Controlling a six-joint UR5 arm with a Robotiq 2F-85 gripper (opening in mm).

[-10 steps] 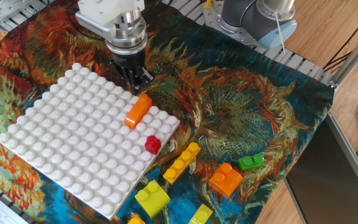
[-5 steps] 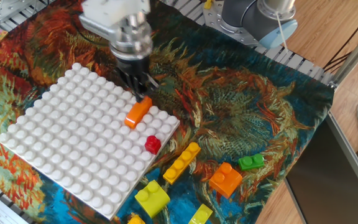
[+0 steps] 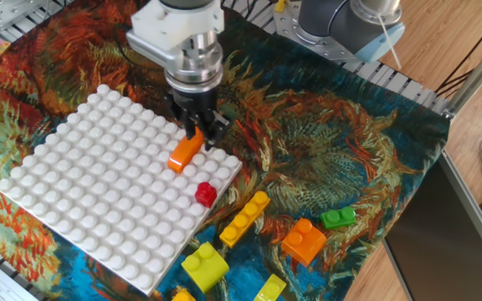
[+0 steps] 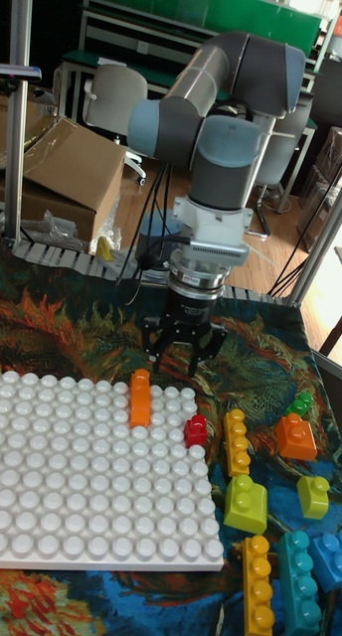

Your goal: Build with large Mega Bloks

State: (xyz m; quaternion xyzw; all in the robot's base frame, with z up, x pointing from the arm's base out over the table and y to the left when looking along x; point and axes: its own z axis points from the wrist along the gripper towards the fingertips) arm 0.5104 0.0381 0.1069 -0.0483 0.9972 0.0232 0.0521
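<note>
An orange bar-shaped Mega Blok point(image 3: 185, 151) point(image 4: 140, 397) sits on the white studded baseplate point(image 3: 99, 192) point(image 4: 82, 477) near its far right edge. A one-stud red cube point(image 3: 205, 194) point(image 4: 196, 430) stands on the plate's right edge. My gripper point(image 3: 201, 134) point(image 4: 184, 360) hangs open just beyond the orange bar's far end, its fingers spread and holding nothing. Loose on the cloth lie a long yellow bar point(image 3: 244, 217) point(image 4: 236, 440), an orange brick point(image 3: 304, 241) point(image 4: 295, 437), a small green brick point(image 3: 337, 218) point(image 4: 300, 404) and a yellow-green brick point(image 3: 205, 266) point(image 4: 246, 502).
A patterned cloth point(image 3: 333, 142) covers the table. More bricks lie at the front: a yellow one point(image 3: 270, 288), a yellow bar point(image 4: 256, 586) and teal bricks point(image 4: 302, 586). A dark panel point(image 3: 442, 234) borders the right side. The arm's base point(image 3: 341, 25) stands at the back.
The gripper has shifted right along the baseplate's far edge and turned a little. The orange bar and the red cube stay where they were.
</note>
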